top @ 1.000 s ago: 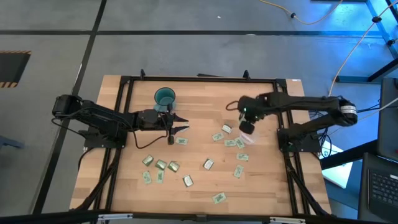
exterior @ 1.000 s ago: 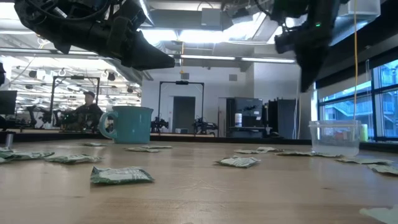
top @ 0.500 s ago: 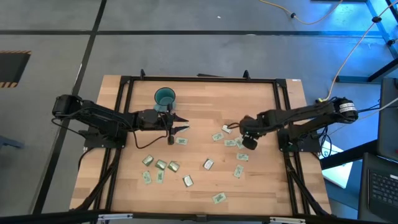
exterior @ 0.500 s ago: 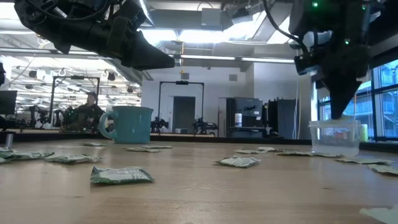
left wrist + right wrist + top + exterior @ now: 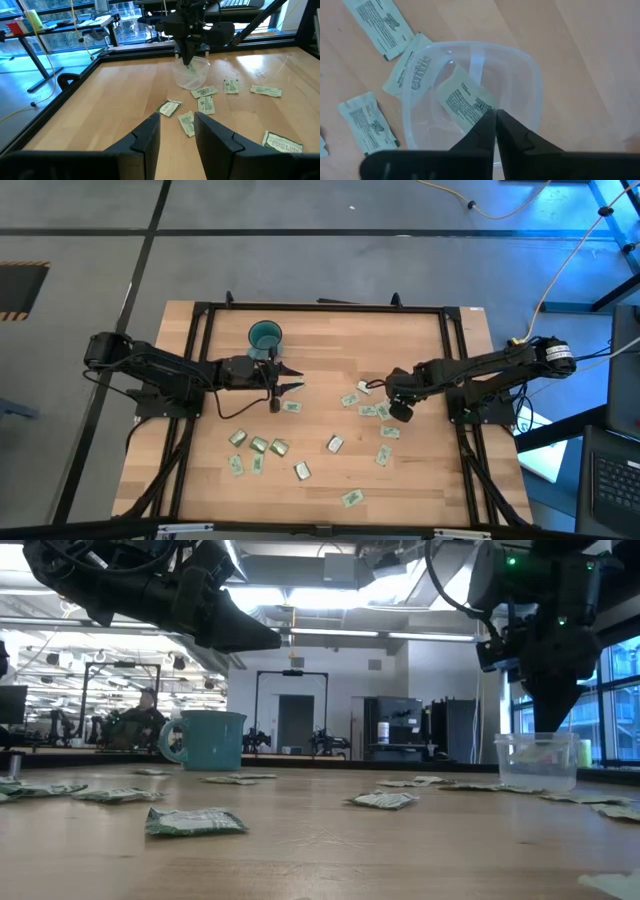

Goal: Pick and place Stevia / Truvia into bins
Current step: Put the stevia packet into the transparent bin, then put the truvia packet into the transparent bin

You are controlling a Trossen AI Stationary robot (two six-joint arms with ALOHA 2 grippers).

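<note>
Grey floor (image 5: 300,270) surrounds the wooden table (image 5: 320,350); windows (image 5: 560,700) and ceiling lights (image 5: 330,635) brighten the room.

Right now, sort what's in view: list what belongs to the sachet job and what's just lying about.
Job:
sachets scattered on the table
teal cup
clear cup with a sachet in it
right gripper, fingers shut over the clear cup
left gripper, open, beside the teal cup

Just about:
yellow cable on the floor
person in the room behind
</note>
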